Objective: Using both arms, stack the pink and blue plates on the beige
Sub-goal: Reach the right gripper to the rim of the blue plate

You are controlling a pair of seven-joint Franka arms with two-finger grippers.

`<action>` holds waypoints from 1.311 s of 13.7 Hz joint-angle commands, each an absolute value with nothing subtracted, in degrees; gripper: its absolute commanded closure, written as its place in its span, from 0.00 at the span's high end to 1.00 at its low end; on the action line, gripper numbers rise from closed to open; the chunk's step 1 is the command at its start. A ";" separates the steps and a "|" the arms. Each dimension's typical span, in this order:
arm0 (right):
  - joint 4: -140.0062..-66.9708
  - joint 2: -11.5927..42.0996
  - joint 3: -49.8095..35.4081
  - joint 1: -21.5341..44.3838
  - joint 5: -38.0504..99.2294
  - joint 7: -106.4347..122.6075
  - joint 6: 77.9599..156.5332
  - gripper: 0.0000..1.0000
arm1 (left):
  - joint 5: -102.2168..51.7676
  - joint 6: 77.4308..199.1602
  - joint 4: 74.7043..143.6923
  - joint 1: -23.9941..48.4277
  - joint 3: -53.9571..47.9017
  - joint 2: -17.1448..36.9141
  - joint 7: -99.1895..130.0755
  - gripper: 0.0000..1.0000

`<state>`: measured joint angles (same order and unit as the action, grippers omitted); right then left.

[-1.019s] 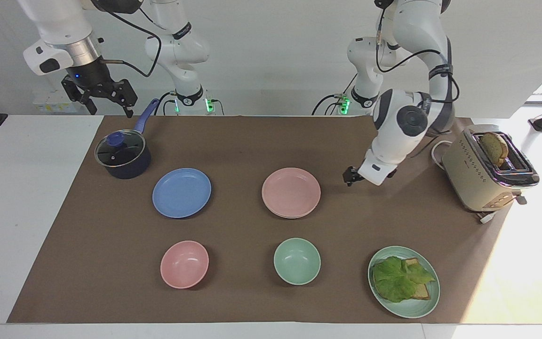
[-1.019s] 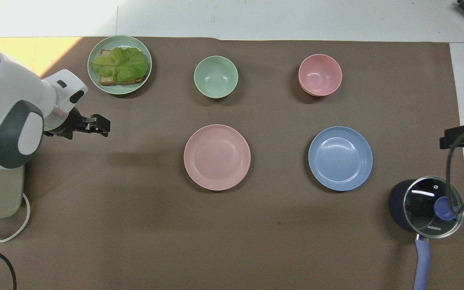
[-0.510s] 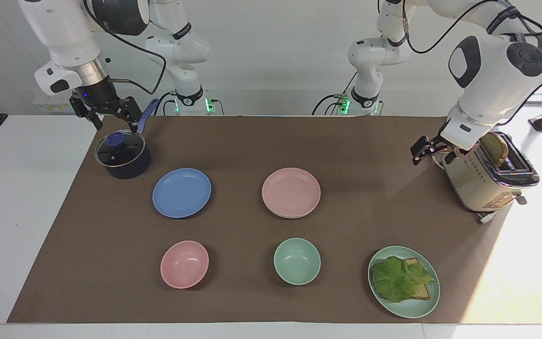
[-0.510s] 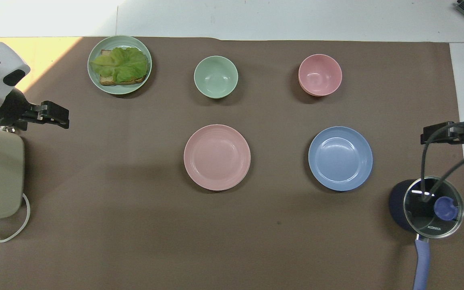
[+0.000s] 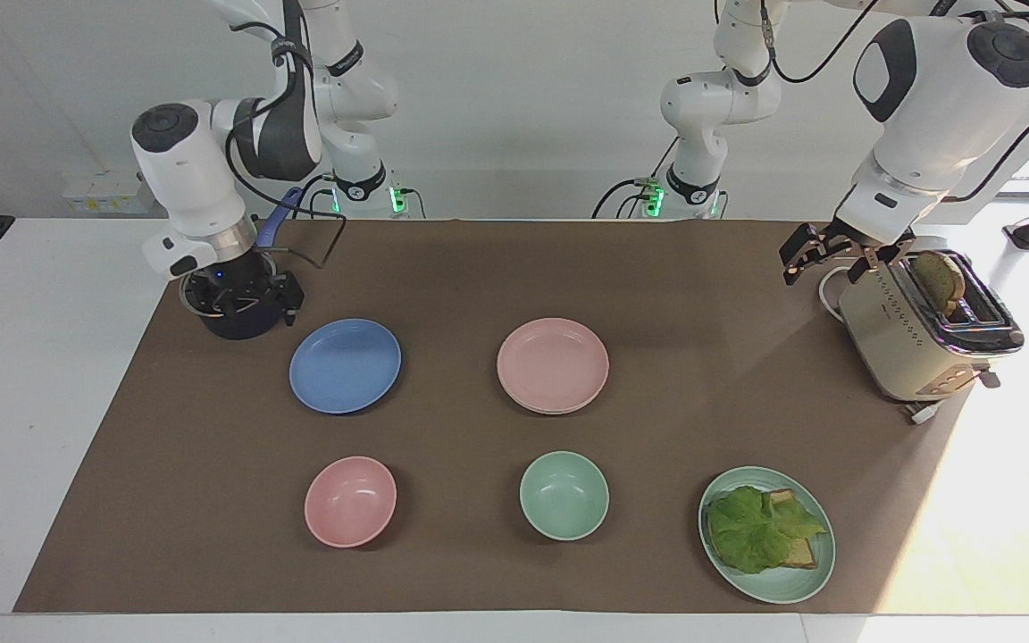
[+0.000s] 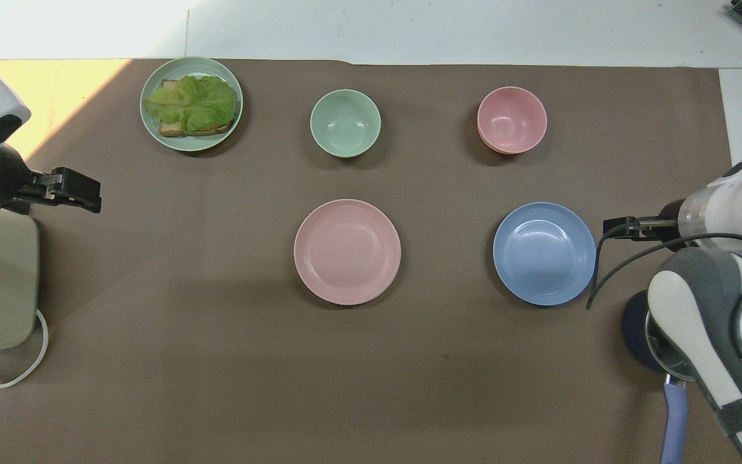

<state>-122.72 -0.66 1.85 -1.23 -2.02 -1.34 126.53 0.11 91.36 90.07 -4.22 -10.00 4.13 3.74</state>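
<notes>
1. Reaching for the blue plate (image 5: 345,365) falls to the right hand (image 5: 242,299). The plate lies just beside that hand, toward the middle of the surface (image 5: 702,429) and a little farther from the robots. The left hand (image 5: 823,254) is well apart from it.
2. The blue plate is round and flat on the surface, so it has no long axis. Any part of the rim gives a place to grip.
3. The pink plate (image 5: 553,362) sits at mid-surface, between the blue plate and the left arm's end. A second rim shows under its edge, which I take for the beige plate (image 5: 559,412), though its colour is hard to tell.
4. On that reading pink is already stacked, and blue has still to travel sideways onto it.
5. The right arm bends down steeply, its wrist pointing at the surface. Its hand is low over the dark pot (image 5: 238,329), beside the blue plate's rim, with fingers spread and nothing held.
6. The left arm waits with its hand up beside the toaster (image 5: 916,339), at its own end of the surface. That hand's fingers are spread and empty.
</notes>
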 commanded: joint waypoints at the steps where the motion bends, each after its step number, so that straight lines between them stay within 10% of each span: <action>1: -127.08 1.57 1.58 -3.51 -1.67 2.27 133.40 1.00 | 0.62 90.44 90.09 -4.66 -9.93 3.78 3.69 1.00; 5: -130.95 4.48 1.58 -3.60 -1.06 3.69 140.87 1.00 | 0.62 90.44 90.09 -4.83 -9.84 3.78 3.69 1.00; 14: -132.36 8.17 1.49 -5.54 6.14 9.49 144.93 0.67 | 0.62 90.44 90.09 -4.83 -9.84 3.78 3.69 1.00; 16: -132.36 8.17 1.32 -4.75 8.95 9.58 144.67 0.53 | 0.62 90.44 90.09 -4.83 -9.84 3.78 3.69 1.00; 18: -132.28 8.17 0.88 -4.57 11.50 9.67 144.49 0.19 | 0.62 90.44 90.09 -4.83 -9.84 3.69 3.69 1.00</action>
